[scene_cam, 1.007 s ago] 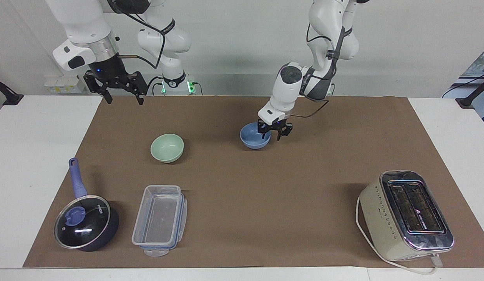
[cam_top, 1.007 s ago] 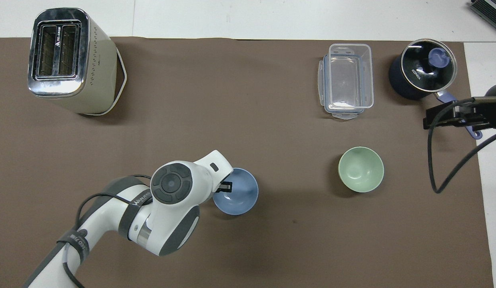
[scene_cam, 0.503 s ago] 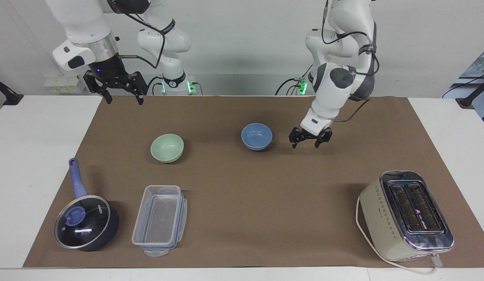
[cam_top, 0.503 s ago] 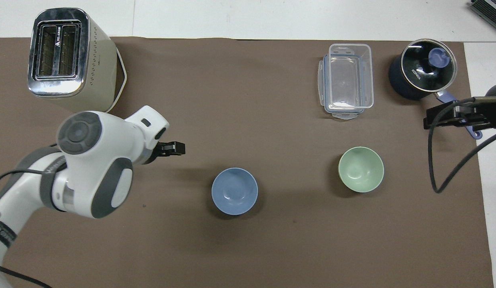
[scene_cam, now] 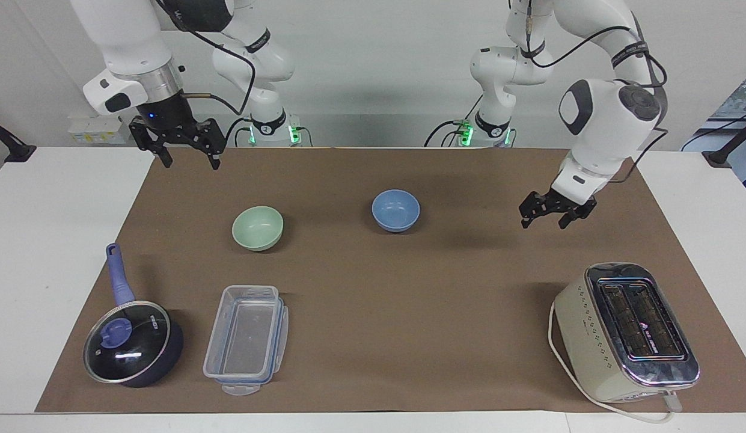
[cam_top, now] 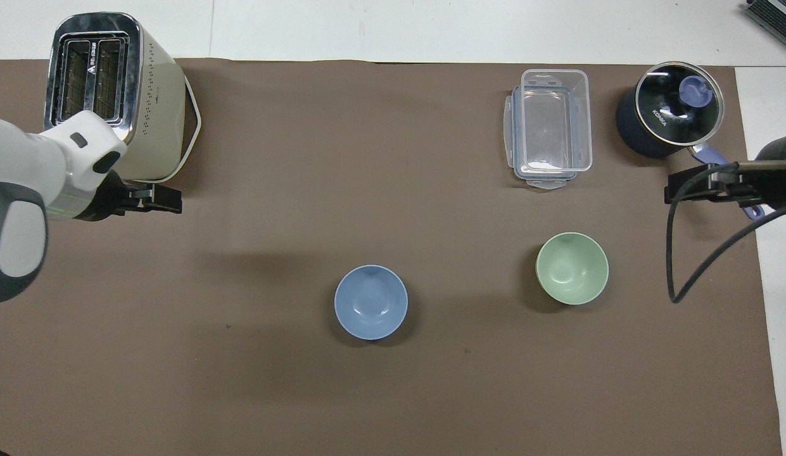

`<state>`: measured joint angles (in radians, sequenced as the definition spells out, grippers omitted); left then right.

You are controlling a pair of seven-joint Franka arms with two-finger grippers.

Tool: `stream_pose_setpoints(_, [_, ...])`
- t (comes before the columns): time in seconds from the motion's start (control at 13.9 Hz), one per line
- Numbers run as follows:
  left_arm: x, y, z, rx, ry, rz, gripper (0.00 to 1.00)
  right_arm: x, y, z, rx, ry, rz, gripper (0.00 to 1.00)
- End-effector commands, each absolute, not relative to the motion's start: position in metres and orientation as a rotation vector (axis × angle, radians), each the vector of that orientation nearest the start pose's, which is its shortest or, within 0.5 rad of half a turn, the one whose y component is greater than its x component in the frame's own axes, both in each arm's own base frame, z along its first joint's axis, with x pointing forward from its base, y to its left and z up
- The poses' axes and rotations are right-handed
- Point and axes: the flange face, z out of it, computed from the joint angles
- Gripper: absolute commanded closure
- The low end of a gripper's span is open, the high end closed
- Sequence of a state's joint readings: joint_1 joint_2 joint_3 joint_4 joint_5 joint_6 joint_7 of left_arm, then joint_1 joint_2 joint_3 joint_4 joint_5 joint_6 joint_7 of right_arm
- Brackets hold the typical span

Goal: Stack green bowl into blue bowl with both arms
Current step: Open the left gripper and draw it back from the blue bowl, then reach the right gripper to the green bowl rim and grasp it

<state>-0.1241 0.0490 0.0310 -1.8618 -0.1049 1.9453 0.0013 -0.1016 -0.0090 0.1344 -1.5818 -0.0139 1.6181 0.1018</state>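
A: Since a second ago the left gripper [scene_cam: 549, 216] has let go of the blue bowl [scene_cam: 395, 210] and swung away toward the left arm's end of the table; it now hangs over bare brown mat [scene_cam: 409, 300], empty, its fingers spread apart.

B: And the bowl itself?

A: Same spot as before, upright on the mat about midway along it, in the half nearer the robots; nothing touches it.

B: What about the right gripper [scene_cam: 183, 150]?

A: Hardly shifted; it hovers over the right arm's end of the mat, fingers spread wide, holding nothing.

B: Go through the rest, nearest the robots first.

A: The green bowl [scene_cam: 257, 227] sits upright on the mat beside the blue bowl, toward the right arm's end and slightly farther from the robots; the 2 bowls are well apart, so nothing is stacked yet. Farther out, along the mat's edge farthest from the robots, stand 3 things: a dark blue lidded saucepan [scene_cam: 132, 346] at the corner toward the right arm's end; a clear plastic container [scene_cam: 246, 340] just beside it; a cream toaster [scene_cam: 625, 334] at the corner toward the left arm's end.
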Motion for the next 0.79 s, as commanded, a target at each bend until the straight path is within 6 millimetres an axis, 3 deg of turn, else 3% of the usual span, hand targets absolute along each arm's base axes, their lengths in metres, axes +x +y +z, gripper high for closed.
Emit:
stream_pose_setpoints(0.0, [0.578, -0.047, 0.527, -3.178, 0.170, 0.011, 0.00, 0.541, 0.016, 0.601, -3.142, 0.093, -0.036, 0.00])
stream_pose_setpoints(0.29, [0.573, -0.043, 0.577, -3.130, 0.183, 0.089, 0.00, 0.541, 0.009, 0.518, -3.144, 0.080, -0.014, 0.00])
stream_pose_setpoints(0.58, [0.571, -0.049, 0.574, -3.135, 0.185, 0.099, 0.00, 0.527, 0.007, 0.417, -3.142, 0.080, 0.008, 0.00])
stream_pose_setpoints(0.72, [0.566, -0.048, 0.586, -3.140, 0.175, 0.077, 0.00, 0.520, 0.006, 0.375, -3.137, 0.084, 0.005, 0.00])
